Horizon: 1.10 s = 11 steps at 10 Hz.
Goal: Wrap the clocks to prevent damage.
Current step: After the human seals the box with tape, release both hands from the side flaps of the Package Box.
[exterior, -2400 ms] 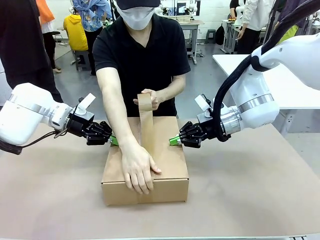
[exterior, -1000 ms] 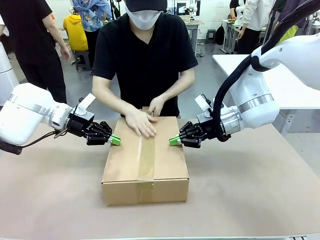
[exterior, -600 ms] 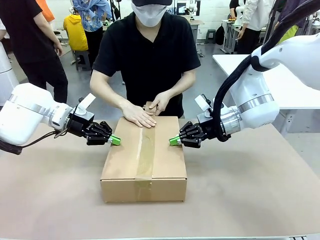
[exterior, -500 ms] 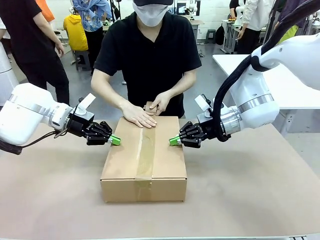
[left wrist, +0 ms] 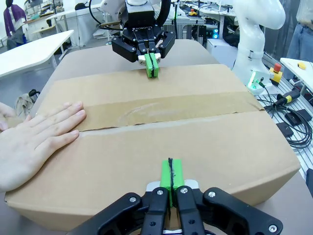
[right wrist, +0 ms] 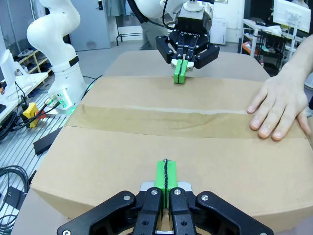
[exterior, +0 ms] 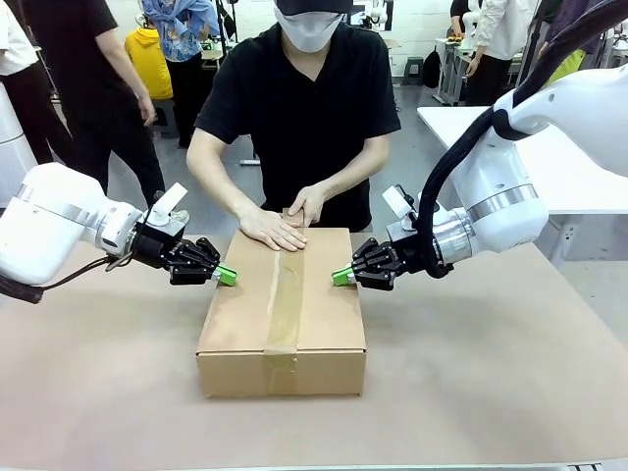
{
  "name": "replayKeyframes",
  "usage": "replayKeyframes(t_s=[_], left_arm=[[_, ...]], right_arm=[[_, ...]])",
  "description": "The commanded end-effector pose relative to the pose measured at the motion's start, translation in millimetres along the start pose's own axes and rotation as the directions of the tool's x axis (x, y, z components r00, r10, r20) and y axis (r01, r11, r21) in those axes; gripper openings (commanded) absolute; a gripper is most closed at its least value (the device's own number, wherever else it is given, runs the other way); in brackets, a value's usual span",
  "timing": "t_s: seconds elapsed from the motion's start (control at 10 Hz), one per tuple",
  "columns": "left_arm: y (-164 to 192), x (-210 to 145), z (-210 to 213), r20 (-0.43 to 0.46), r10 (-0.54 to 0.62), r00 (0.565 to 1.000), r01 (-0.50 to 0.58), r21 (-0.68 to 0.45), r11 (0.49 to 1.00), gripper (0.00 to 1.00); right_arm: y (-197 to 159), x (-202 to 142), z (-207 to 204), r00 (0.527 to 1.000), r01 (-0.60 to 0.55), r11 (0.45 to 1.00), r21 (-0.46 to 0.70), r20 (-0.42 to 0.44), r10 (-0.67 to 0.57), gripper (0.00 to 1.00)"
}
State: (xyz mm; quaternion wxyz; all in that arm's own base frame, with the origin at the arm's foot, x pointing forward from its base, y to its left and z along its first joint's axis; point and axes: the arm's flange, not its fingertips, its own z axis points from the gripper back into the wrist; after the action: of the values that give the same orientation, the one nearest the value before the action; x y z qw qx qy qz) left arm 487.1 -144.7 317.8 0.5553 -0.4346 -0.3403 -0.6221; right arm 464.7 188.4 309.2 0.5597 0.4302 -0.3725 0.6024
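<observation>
A closed cardboard box point(exterior: 324, 324) lies mid-table, a brown tape strip point(exterior: 285, 294) running along its top seam and over the near face. No clock is in view. The person's hands point(exterior: 280, 228) press on the tape at the box's far edge. My left gripper point(exterior: 226, 276) is shut, its green pads together and the tip at the box's upper left edge. My right gripper point(exterior: 341, 278) is shut too, tip at the upper right edge. In the left wrist view my left gripper point(left wrist: 170, 172) faces the box point(left wrist: 205, 147); in the right wrist view my right gripper point(right wrist: 166, 172) does the same.
Brown table surface point(exterior: 491, 392) lies free around the box. A white table point(exterior: 579, 167) stands at the back right, and people stand behind on the left. Cables and a red button box point(right wrist: 29, 110) lie beside the table in the right wrist view.
The person laid the raised tape strip down along the box top and brought both hands to the far edge. The box shifted slightly left. Both grippers stayed put.
</observation>
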Motion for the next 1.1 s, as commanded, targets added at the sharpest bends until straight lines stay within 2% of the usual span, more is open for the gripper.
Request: replayKeyframes(t_s=[0.0, 1.0], left_arm=[[0.3, -0.2, -0.9, -0.003, 0.000, 1.000, 0.000, 0.003, 1.000, 0.00], [0.3, -0.2, -0.9, -0.003, 0.000, 1.000, 0.000, 0.003, 1.000, 0.00]], right_arm=[[0.3, -1.4, -1.4, 1.000, 0.007, 1.000, -0.013, 0.002, -0.007, 0.01], [0.3, -1.4, -1.4, 1.000, 0.007, 1.000, -0.013, 0.002, -0.007, 0.01]])
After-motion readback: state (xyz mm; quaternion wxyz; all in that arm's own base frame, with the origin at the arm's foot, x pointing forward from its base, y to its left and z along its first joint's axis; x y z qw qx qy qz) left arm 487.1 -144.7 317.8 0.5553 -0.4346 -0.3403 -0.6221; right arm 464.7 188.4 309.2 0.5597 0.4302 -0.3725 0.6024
